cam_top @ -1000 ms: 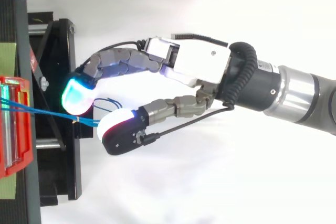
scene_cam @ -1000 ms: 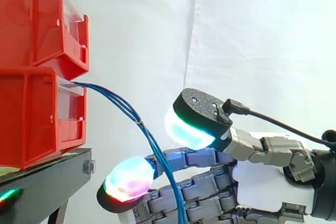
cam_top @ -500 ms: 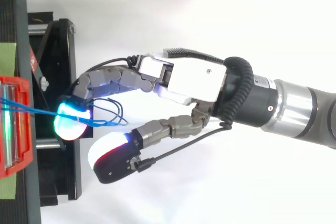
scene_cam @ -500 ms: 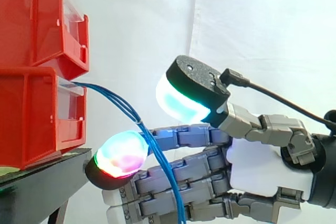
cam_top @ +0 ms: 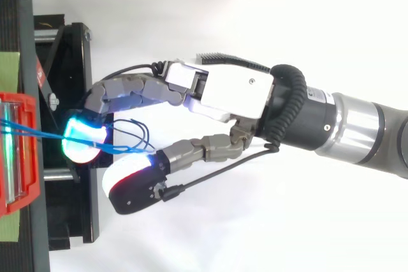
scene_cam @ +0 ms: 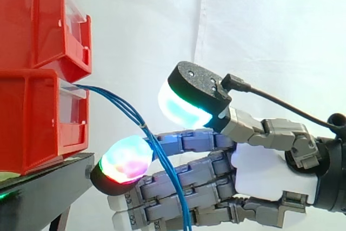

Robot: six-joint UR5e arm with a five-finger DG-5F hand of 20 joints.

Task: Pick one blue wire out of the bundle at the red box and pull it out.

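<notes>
The hand [scene_cam: 267, 174] reaches in level toward the stacked bins, its fingers stretched out nearly straight and lying one above another in the side view. The foremost fingertip pad [scene_cam: 125, 159] glows green, cyan and red just short of the black stand [scene_cam: 48, 179]. The thumb pad [scene_cam: 181, 106], lit cyan and white, stands above and behind that fingertip with a clear gap between the two. The hand is therefore released, and nothing is pinched.

The blue wires [scene_cam: 125, 106] leave the front of the lower red bin [scene_cam: 32, 117] ahead of the hand. They slope down toward it and fan slightly, then gather at a small tie just above the fingertip. From there they drop steeply across the near side of the fingers and out of the bottom of the side view.

From above, the hand [cam_top: 236, 90] has its fingers and thumb spread in a fork. The wires [cam_top: 38, 134] run from the red bin [cam_top: 30, 176] to the glowing fingertip and appear to lie against it. They then pass on into the gap between that fingertip and the thumb pad, where a few thin strands loop loosely beside the fingers. Whether the thumb touches any strand cannot be told.

A second red bin [scene_cam: 38, 20] sits on top of the lower one, above and ahead of the hand. A white curtain [scene_cam: 259, 36] hangs behind everything.
</notes>
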